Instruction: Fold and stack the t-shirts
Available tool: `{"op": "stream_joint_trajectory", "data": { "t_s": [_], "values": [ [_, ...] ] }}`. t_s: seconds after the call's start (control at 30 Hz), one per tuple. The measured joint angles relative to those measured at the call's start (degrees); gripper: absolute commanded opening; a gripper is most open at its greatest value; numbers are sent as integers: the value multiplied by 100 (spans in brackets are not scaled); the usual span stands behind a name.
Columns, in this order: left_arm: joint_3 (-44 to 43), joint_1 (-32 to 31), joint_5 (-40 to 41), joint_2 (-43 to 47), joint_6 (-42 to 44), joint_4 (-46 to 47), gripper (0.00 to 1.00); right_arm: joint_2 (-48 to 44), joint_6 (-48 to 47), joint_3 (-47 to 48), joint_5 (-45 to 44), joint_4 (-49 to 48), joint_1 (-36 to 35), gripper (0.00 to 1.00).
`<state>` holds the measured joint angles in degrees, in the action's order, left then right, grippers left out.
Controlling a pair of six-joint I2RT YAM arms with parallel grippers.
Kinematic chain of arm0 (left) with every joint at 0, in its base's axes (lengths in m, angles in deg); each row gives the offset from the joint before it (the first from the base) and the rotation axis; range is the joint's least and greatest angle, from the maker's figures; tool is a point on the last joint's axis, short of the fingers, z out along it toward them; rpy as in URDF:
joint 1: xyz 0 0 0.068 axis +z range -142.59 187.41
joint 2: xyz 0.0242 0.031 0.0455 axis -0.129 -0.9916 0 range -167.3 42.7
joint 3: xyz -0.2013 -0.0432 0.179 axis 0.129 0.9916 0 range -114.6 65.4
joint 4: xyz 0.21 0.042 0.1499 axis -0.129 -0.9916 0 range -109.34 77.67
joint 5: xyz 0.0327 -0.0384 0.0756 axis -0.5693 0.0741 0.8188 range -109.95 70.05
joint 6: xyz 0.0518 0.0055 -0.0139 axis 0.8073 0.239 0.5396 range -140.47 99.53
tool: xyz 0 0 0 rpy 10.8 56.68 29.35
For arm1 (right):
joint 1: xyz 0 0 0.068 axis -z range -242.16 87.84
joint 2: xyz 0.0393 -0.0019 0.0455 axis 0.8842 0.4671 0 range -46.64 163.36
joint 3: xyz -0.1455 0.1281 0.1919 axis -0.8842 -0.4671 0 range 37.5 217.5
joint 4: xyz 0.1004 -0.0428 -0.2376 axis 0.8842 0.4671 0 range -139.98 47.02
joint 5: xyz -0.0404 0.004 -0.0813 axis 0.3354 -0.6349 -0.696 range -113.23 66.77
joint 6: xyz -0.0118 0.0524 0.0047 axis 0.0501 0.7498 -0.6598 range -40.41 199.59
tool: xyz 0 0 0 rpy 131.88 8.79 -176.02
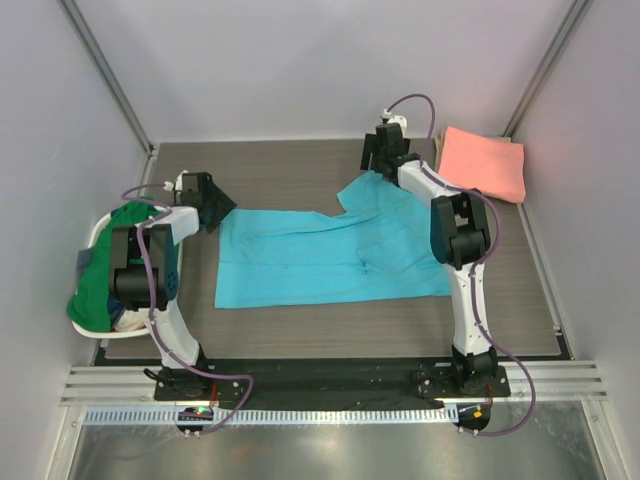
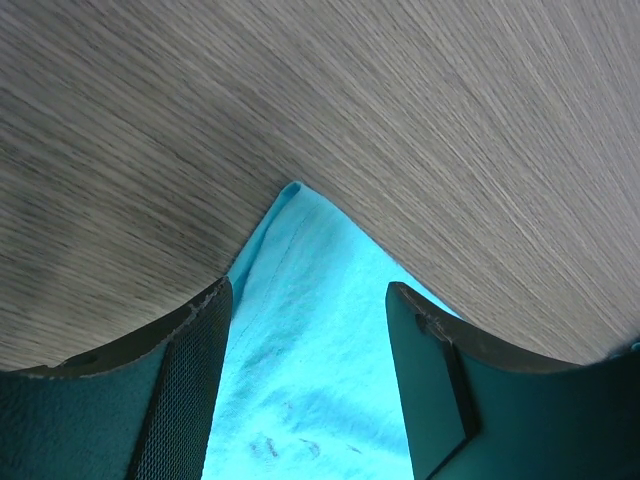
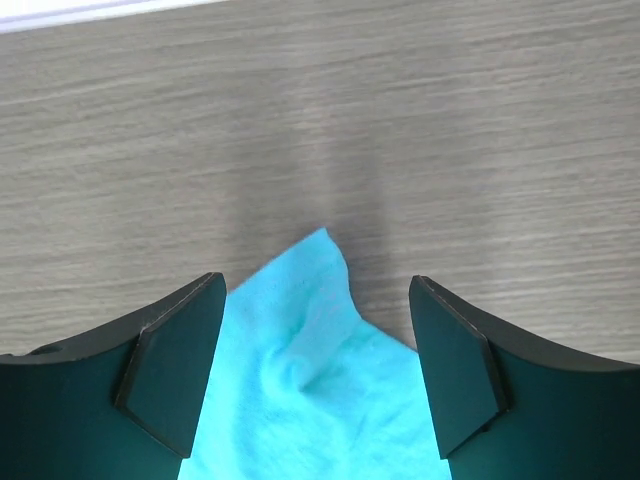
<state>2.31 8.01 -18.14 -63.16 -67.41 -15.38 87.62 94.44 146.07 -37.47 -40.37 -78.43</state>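
Observation:
A sky-blue t-shirt (image 1: 320, 255) lies spread flat across the middle of the table. My left gripper (image 1: 212, 208) is open over its far left corner (image 2: 295, 300), jaws on either side of the cloth. My right gripper (image 1: 380, 152) is open over its far right corner (image 3: 320, 330), which is a little rumpled. A folded salmon-pink t-shirt (image 1: 484, 163) lies at the far right. A green t-shirt (image 1: 100, 280) sits heaped in the basket at the left, with a bit of navy cloth (image 1: 88, 262) beside it.
The white plastic basket (image 1: 100, 232) stands at the table's left edge beside the left arm. White walls close in the table at the back and both sides. The dark wood-grain tabletop (image 1: 290, 170) shows behind the blue shirt.

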Motion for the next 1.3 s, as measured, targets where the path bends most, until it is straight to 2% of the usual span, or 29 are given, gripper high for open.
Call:
{"op": "stream_joint_trajectory", "data": {
  "t_s": [0.23, 0.43, 0.53, 0.93, 1.13, 1.3],
  "values": [
    [2, 0, 15, 0, 70, 26, 64, 334, 50, 804, 101, 177, 15, 73],
    [2, 0, 85, 0, 94, 26, 64, 778, 83, 1340, 205, 450, 17, 59],
    [-24, 0, 160, -7, 107, -4, 64, 944, 122, 1445, 293, 614, 17, 47],
    [-688, 0, 313, -509, 262, -262, 60, 1099, 243, 1480, 603, 861, 11, 22],
    [-807, 0, 313, -616, 275, -417, 59, 1099, 291, 1488, 695, 892, 11, 1],
    [-905, 0, 313, -682, 293, -487, 58, 1099, 313, 1497, 741, 898, 9, 2]
  ]
}}
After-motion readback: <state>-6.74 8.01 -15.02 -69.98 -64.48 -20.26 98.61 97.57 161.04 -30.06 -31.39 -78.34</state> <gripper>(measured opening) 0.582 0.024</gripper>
